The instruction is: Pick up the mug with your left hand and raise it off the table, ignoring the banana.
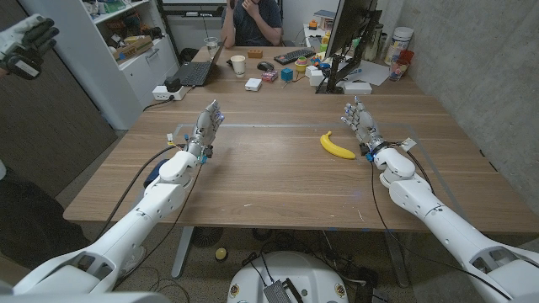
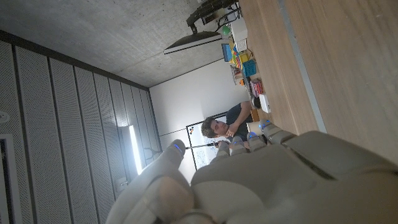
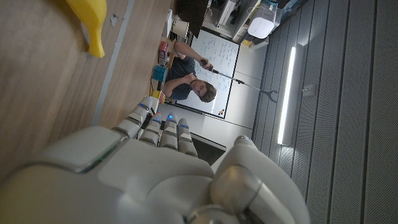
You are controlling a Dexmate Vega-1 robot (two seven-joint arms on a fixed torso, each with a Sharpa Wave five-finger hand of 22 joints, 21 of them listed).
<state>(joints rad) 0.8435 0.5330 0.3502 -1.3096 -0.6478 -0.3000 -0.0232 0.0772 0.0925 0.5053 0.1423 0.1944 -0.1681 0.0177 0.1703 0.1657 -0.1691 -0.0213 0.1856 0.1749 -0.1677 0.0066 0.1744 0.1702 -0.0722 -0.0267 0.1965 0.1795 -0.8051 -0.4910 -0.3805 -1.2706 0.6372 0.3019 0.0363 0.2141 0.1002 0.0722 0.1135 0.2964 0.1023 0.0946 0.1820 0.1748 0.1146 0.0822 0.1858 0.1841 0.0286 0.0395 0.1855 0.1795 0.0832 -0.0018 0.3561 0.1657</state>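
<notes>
My left hand [image 1: 205, 126] stands on the table's left side with its fingers straight and apart, holding nothing. Its palm shows in the left wrist view [image 2: 273, 174]. A dark blue thing [image 1: 154, 174] lies at the table's left edge, mostly hidden by my left forearm; I cannot tell what it is. The yellow banana [image 1: 337, 146] lies right of the middle, and its tip [image 3: 87, 22] shows in the right wrist view. My right hand [image 1: 360, 124] stands just right of the banana, fingers straight, holding nothing.
Along the far edge are a laptop [image 1: 195, 71], a beige cup [image 1: 238, 65], a keyboard [image 1: 295, 56], a monitor [image 1: 349, 38] and small boxes. A person [image 1: 257, 21] sits behind the table. A power strip [image 1: 168, 91] lies at the far left corner.
</notes>
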